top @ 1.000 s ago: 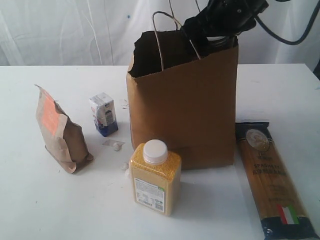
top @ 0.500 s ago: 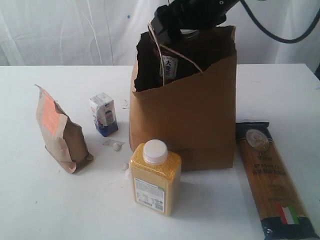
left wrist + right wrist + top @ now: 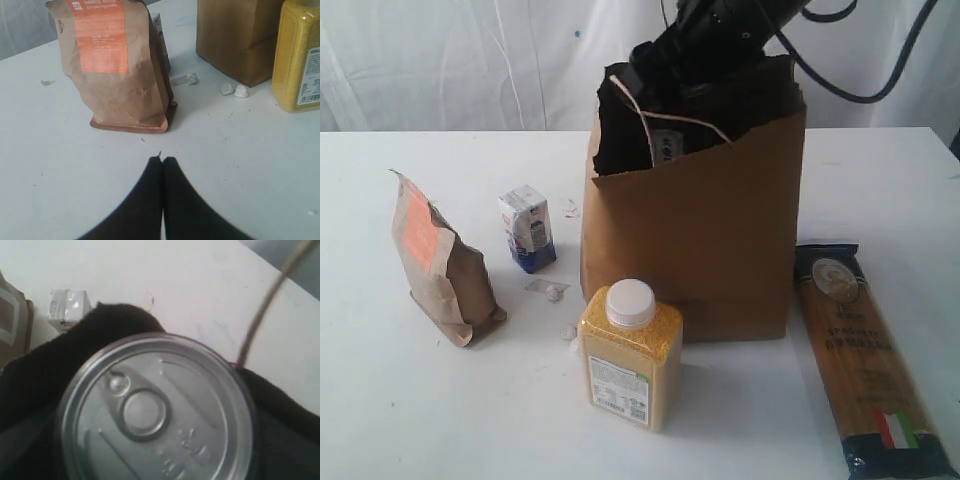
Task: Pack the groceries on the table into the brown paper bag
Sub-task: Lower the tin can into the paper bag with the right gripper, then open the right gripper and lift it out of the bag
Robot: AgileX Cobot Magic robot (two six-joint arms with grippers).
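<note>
White table [image 3: 440,400] lay below my right end effector [image 3: 692,78], which clasped the can [image 3: 150,410] just inside the bag [image 3: 700,240] mouth. I judged a slow, straight descent, clear of the handle [image 3: 665,118] beside it, safest before letting go.

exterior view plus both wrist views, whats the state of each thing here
brown paper bag, upright, top open
dark pull-tab can, unopened, held in the bag mouth
right hand, gripping the can
left hand, shut, empty
yellow-grain bottle, upright, capped
brown pouch, upright, top folded shut
small carton, upright, closed
spaghetti packet, lying flat
</note>
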